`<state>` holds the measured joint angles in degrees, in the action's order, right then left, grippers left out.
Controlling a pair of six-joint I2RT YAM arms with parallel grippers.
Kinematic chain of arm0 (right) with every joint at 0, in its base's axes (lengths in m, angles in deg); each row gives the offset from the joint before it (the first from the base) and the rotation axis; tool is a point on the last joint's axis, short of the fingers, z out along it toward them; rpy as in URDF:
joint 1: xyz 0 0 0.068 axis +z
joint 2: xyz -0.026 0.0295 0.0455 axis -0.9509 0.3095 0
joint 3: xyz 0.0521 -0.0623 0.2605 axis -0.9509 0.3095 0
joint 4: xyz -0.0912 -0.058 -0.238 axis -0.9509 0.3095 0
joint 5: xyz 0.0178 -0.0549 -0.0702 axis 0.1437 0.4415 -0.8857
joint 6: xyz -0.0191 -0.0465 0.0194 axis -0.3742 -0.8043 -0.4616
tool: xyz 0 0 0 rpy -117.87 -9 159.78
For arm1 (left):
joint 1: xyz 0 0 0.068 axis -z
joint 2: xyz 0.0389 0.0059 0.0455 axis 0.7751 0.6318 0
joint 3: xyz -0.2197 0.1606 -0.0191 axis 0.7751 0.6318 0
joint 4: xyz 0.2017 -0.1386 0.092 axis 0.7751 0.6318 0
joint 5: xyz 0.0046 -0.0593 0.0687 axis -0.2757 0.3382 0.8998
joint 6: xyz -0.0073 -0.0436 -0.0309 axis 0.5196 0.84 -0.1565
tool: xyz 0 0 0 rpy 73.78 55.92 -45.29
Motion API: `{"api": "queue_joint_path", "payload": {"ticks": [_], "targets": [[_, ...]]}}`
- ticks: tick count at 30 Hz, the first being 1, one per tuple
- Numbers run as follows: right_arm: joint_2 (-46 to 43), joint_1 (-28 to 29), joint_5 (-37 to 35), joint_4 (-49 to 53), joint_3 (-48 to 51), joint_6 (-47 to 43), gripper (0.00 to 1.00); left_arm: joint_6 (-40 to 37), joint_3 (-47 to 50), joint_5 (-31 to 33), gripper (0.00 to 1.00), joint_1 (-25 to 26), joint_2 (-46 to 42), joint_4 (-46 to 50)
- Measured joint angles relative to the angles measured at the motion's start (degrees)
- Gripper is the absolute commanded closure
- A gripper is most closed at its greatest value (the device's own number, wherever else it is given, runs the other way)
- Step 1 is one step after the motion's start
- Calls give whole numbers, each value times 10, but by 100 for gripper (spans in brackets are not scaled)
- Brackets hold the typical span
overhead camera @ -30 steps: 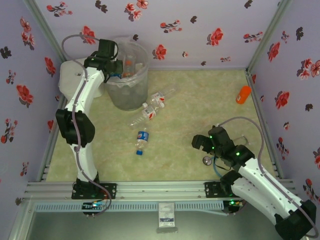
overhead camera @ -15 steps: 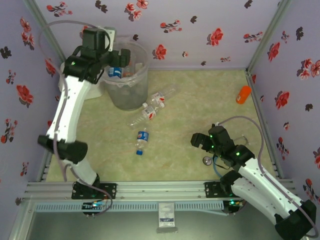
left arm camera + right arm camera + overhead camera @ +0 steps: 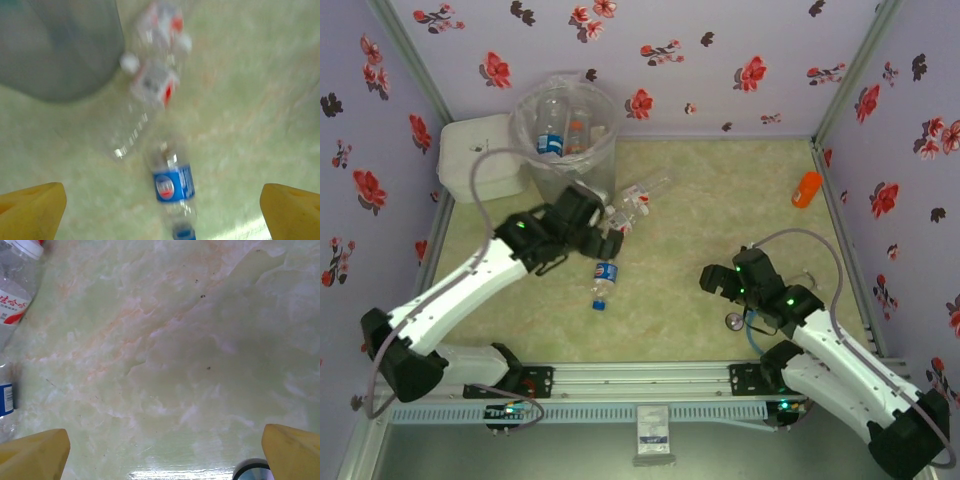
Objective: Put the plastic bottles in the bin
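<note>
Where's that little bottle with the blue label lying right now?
In the top view, the blue-label bottle lies on the table left of centre, just in front of the red-labelled bottles beside the bin.

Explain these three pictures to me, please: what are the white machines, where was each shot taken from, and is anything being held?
The white machines are two robot arms bolted to the near edge of a table, each ending in a two-finger gripper. The wide picture looks down from above and behind them. The other two come from wrist cameras, so the yellow shapes in the corners are each arm's own fingers. The left gripper hangs open above a blue-label bottle lying on the table; red-and-white-label bottles lie beside it, near the bin, which has bottles inside. The right gripper is open too, over the tabletop. Neither holds anything. An orange bottle-shaped object lies by the right wall.
</note>
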<state>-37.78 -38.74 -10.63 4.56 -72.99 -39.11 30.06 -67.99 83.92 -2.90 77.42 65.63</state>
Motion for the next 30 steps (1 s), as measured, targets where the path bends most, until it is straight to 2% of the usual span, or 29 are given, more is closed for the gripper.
{"api": "queue_joint_path", "payload": {"ticks": [4, 10, 13, 19, 30], "targets": [[20, 0, 0, -9, 0, 0, 1, 75, 114, -9, 0, 23, 5, -50], [37, 0, 0, -21, 0, 0, 1, 142, 209, -22, 0, 26, 34, -121], [44, 0, 2, -28, 0, 2, 0, 156, 221, -26, 3, 26, 60, -148], [49, 0, 3, -32, 0, 2, 0, 162, 220, -30, 18, 24, 102, -190], [49, 0, 3, -33, 0, 2, 0, 162, 213, -34, 35, 15, 138, -208]]}}
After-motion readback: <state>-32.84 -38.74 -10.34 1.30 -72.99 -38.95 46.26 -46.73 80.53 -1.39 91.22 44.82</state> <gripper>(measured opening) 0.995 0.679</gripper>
